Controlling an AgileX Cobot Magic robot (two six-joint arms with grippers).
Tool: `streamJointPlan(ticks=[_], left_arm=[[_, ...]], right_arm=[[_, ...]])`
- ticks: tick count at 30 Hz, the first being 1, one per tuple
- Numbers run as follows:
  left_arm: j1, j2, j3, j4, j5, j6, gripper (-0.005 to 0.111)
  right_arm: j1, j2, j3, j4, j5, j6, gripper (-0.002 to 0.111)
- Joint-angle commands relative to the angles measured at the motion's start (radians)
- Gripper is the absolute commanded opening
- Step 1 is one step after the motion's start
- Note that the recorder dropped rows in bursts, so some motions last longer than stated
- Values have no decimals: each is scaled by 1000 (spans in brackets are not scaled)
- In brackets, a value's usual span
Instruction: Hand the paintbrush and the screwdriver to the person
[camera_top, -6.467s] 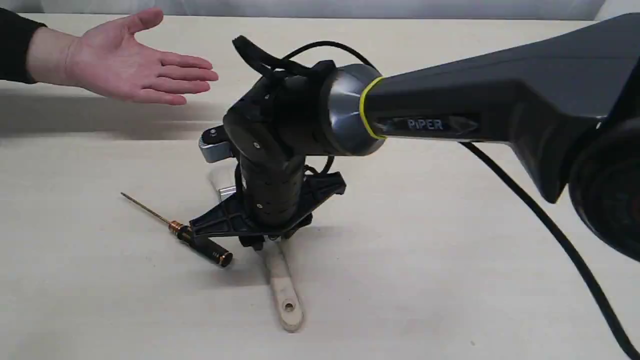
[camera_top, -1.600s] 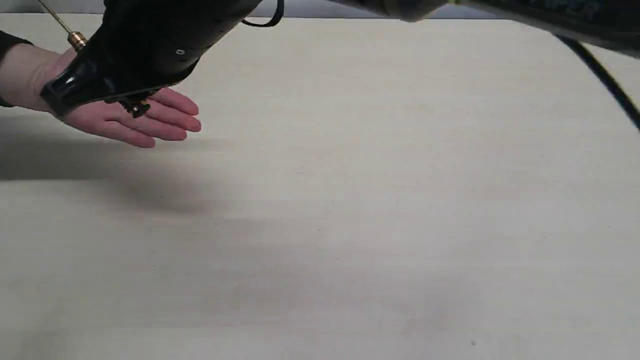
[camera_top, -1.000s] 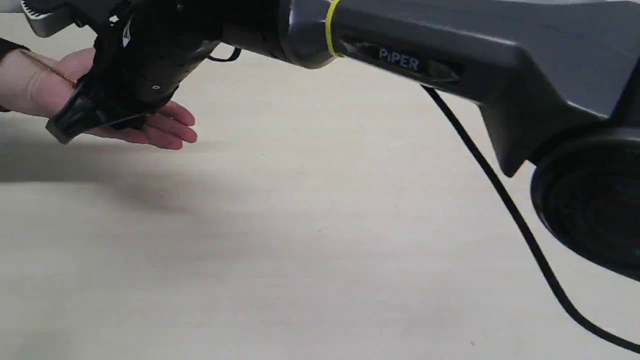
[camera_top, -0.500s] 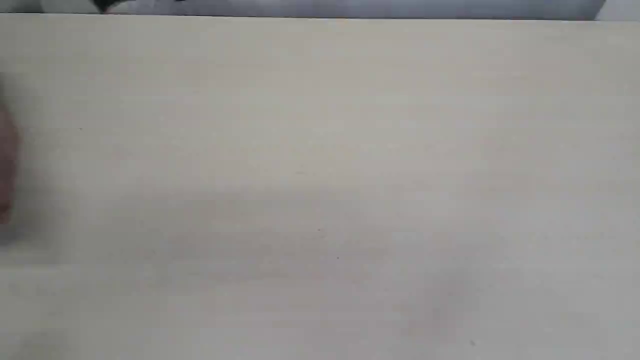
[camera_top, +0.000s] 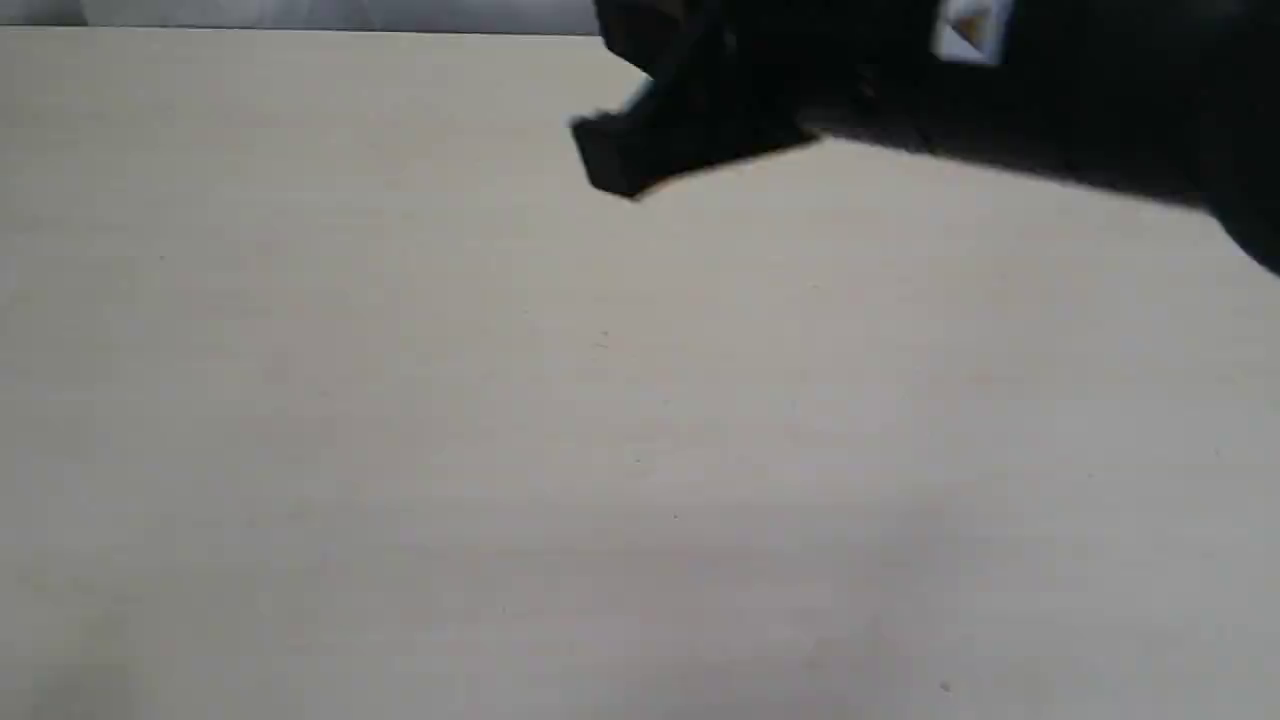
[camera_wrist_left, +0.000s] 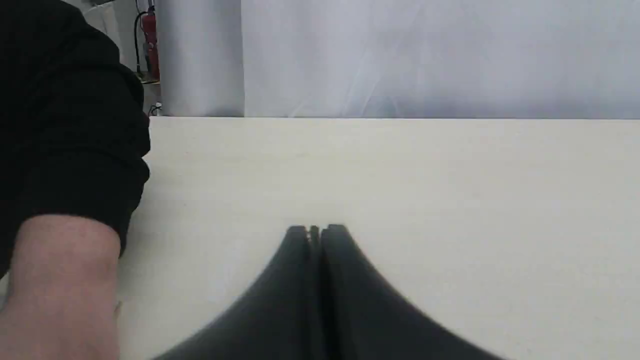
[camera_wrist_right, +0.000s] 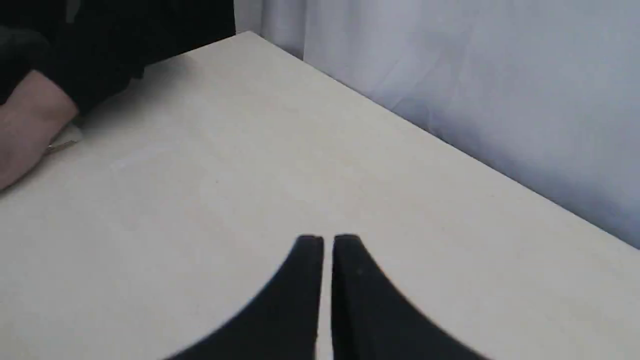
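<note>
Now the left gripper hangs low over the pale table with its two dark fingers pressed together and nothing between them. Close beside it is the person's bare wrist, coming out of a black sleeve. A white curtain closes off the far side of the table, and a red fire extinguisher stands in the corner behind the sleeve.

The right gripper is also over bare table, high above its middle. Its jaws are drawn in to a thin slit through which only the tabletop shows, so it holds nothing. Well apart from it, at the table's other end, the person's hand rests on the surface. A thin metal sliver pokes out from under the hand and looks like the shaft of the screwdriver. A pale patch touches it, too small to tell whether it is part of the paintbrush.

From the exterior view, a dark arm crosses the upper right, badly blurred, with a blocky black end held above the table. How its jaws stand cannot be told there.
</note>
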Motion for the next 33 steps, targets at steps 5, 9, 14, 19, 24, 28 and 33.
streamJointPlan(ticks=[5,9,14,19,24,28,33], left_arm=[[-6,-2,2,-1,-11,-2,0],[-6,-2,2,-1,-11,-2,0],[-6,-2,2,-1,-11,-2,0],[-6,-2,2,-3,-11,-2,0],[-6,-2,2,-3,-10,-2,0],[-6,-2,2,-3,-10,-2,0],[-6,-2,2,-3,-10,-2,0]], right_arm=[[-17,-336,294,35,-91,-3,5],[-29,-495,337,59,-58,-21,5],[-29,-608,371,63,-58,-58,5],[-50,-683,443,63,-58,-114,5],[-278,-763,564,154,-68,-106,5],[-490,-853,657,176,-80,-99,5],[-701,-991,747,171,-70,-128,5]])
